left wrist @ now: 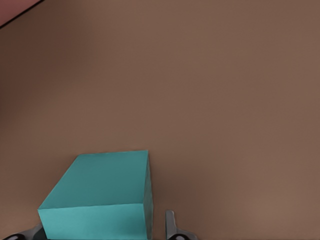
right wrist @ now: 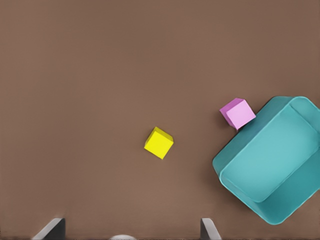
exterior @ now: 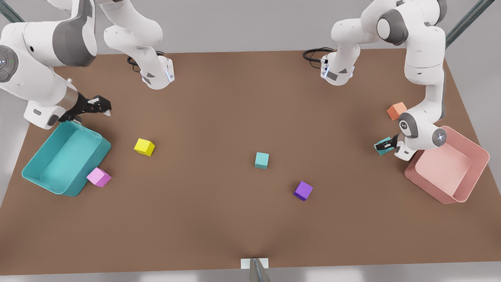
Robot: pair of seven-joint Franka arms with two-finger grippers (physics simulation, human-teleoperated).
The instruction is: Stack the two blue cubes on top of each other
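Left gripper (exterior: pixel 385 147): open around matte teal cube (left wrist: pixel 100 197) beside pink bin (exterior: pixel 450 172); align squarely over second teal cube (exterior: pixel 262 160). Right gripper (exterior: pixel 102 106): spread, empty, waiting.

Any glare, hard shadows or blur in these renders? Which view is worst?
Front view: flat, even light, no glare, faint shadows under the centre blue cube and purple cube; table edges bow. Left wrist view: the blue cube looks soft up close between the open fingers of the left gripper. Right wrist view: crisp, right gripper open.

Simulated lab, bare brown table (exterior: pixel 235 219)
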